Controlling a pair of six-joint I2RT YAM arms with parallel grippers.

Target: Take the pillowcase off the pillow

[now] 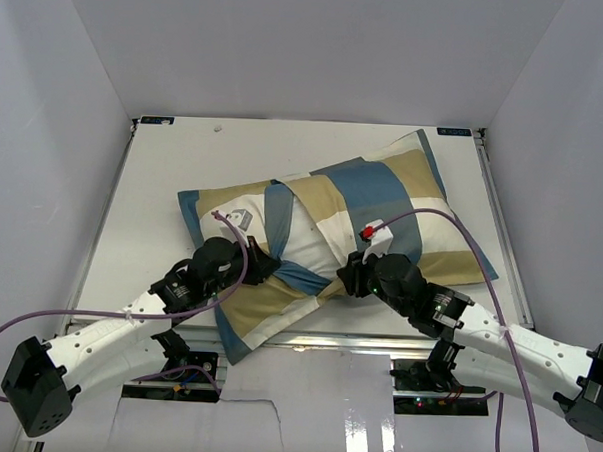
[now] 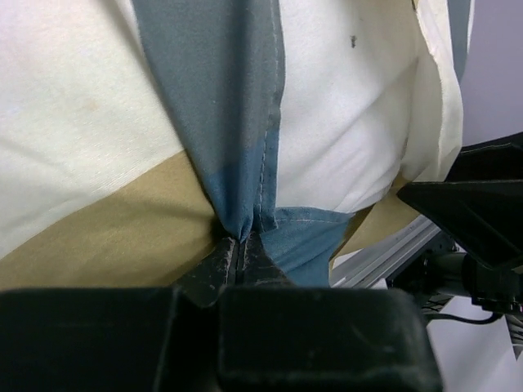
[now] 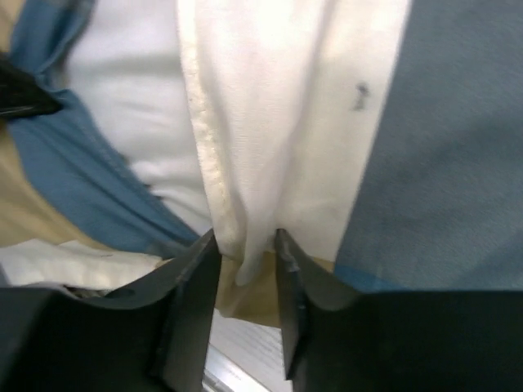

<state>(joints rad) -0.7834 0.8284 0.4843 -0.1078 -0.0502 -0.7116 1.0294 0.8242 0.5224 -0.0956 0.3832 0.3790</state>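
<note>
The pillowcase (image 1: 383,190), in blue, tan and cream blocks, lies diagonally across the table and still covers most of the pillow. The white pillow (image 1: 306,241) shows through the opening at the near edge, between my two grippers. My left gripper (image 1: 265,267) is shut on a fold of the dark blue edge (image 2: 237,163), jaws tight together (image 2: 241,245). My right gripper (image 1: 347,276) is opening, with a bunched fold of the cream hem (image 3: 245,163) loose between its narrowly parted jaws (image 3: 247,241). The white pillow also shows in the left wrist view (image 2: 335,139) and the right wrist view (image 3: 122,106).
The white table (image 1: 184,161) is walled in on three sides. An aluminium rail (image 1: 377,341) runs along the near edge just below the grippers. Purple cables loop over both arms. The right arm shows as a dark shape (image 2: 482,220) in the left wrist view.
</note>
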